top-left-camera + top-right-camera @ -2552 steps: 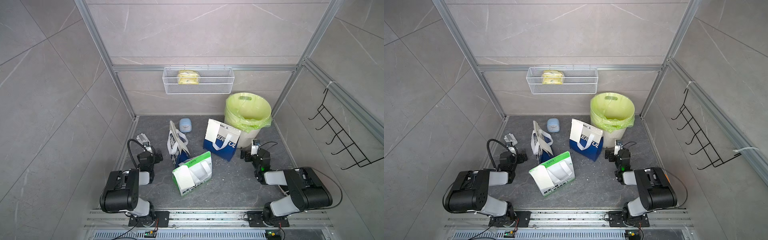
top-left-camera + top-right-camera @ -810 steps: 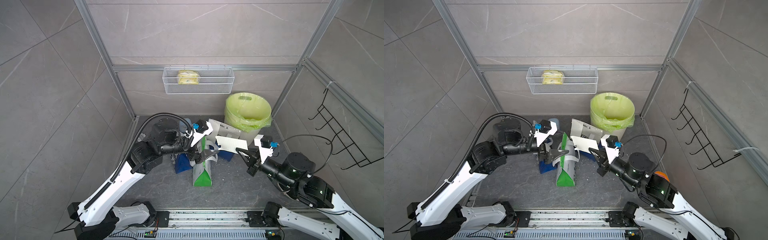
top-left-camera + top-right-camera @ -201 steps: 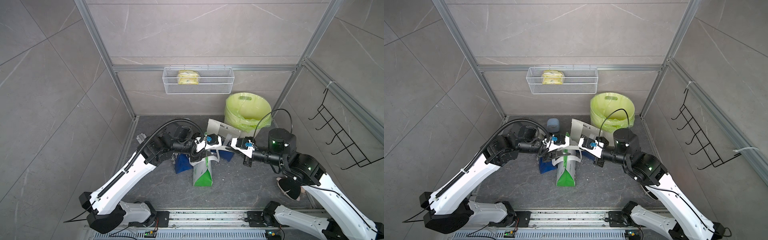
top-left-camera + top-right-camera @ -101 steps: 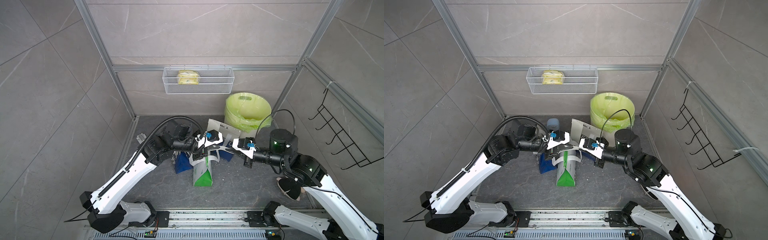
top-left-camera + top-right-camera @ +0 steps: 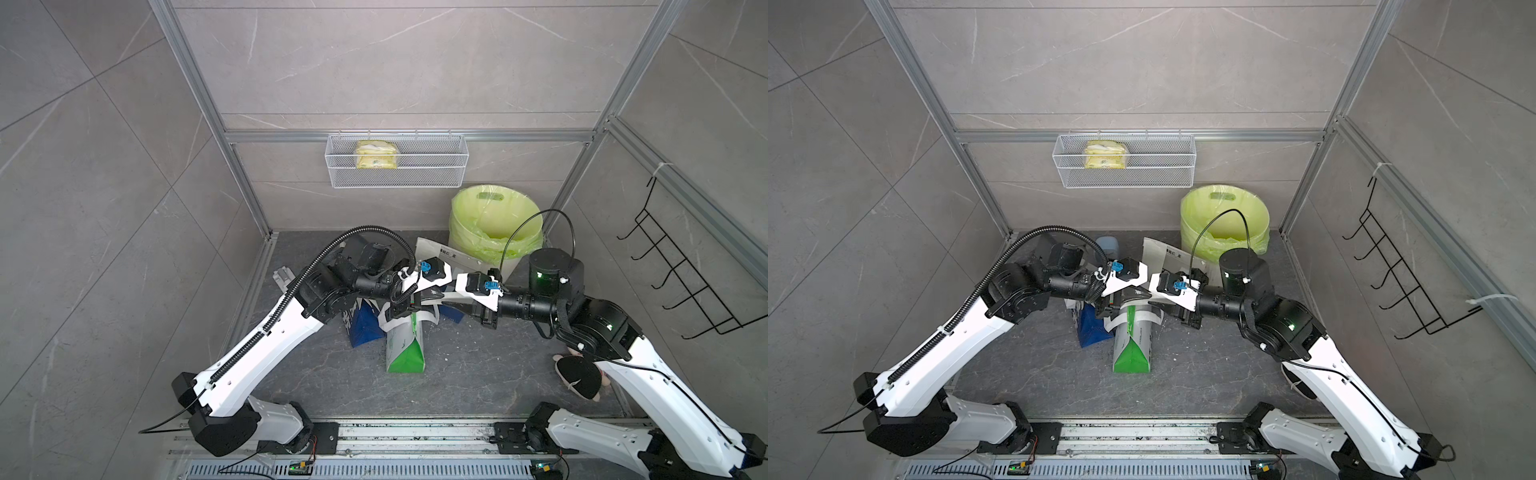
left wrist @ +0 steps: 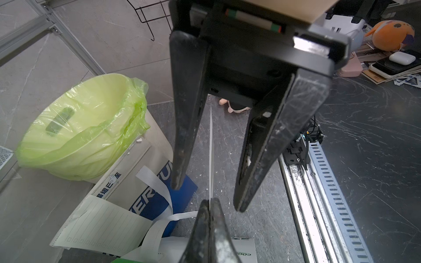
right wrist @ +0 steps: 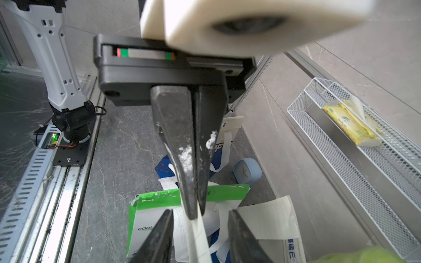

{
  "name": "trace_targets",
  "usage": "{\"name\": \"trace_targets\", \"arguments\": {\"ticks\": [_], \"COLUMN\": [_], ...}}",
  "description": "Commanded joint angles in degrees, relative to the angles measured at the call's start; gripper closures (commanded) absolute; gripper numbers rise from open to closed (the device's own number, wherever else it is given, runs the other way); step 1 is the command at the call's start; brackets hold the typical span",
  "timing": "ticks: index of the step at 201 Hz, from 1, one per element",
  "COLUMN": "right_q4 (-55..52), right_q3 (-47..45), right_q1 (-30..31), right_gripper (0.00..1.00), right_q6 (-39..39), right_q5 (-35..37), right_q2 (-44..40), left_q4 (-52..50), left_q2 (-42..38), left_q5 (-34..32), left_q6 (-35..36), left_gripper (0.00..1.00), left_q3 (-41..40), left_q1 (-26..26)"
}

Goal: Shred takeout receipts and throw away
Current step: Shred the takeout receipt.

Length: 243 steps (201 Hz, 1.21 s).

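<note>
Two robot arms squaring up for a tear
Top views: arms meet above the green-and-white bag [image 5: 405, 353], their grasp hidden; left wrist: left gripper [image 6: 208, 201] pinches the takeout receipt [image 6: 211, 148] edge-on, right gripper [image 6: 207, 198] gaping around it; right wrist: print unreadable; next, we judge, the right must clamp

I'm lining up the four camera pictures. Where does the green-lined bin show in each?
Both top views: bin in the floor's back right corner.
Left wrist: whole rim visible, behind the blue-and-white bag.
Right wrist: only a blurred green sliver near that bag.
Shared landmark: the blue-and-white bag beside it.
</note>
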Motion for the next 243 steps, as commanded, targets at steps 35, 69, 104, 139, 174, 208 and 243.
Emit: {"name": "trace_targets", "arguments": {"ticks": [35, 69, 104, 139, 174, 208, 243], "right_q4": [-1.1, -2.2, -3.2, -2.8, -2.7, -2.1, 3.1], "right_q3": [1.2, 1.5, 1.1, 1.2, 1.3, -0.3, -6.2], "right_q1": [-0.1, -0.2, -0.2, -0.2, -0.2, -0.2, -0.2], "right_gripper": [0.76, 0.88, 0.91, 0.9, 1.0, 1.0, 1.0], "right_q6": [-0.9, -1.8, -2.7, -2.3, -2.4, -4.6, -6.3], "right_q5": [-1.0, -0.5, 0.0, 0.6, -0.8, -1.4, 0.1], "right_q2": [-0.5, -0.5, -0.8, -1.1, -0.4, -1.4, -5.9], "left_q4": [-1.4, -2.1, -2.9, -3.6, -2.7, -0.5, 4.5], "left_q2": [-0.6, -0.6, -0.5, -0.1, 0.1, 0.1, 0.1], "left_q5": [2.3, 2.2, 2.1, 2.3, 3.2, 5.6, 16.2], "left_q6": [0.2, 0.4, 0.8, 0.8, 0.3, -1.3, -6.5], "left_gripper": [1.0, 1.0, 1.0, 1.0, 1.0, 1.0, 1.0], "left_q3": [1.5, 1.7, 2.1, 2.5, 2.5, 2.4, 1.5], "left_q1": [0.2, 0.3, 0.2, 0.3, 0.3, 0.5, 5.6]}}
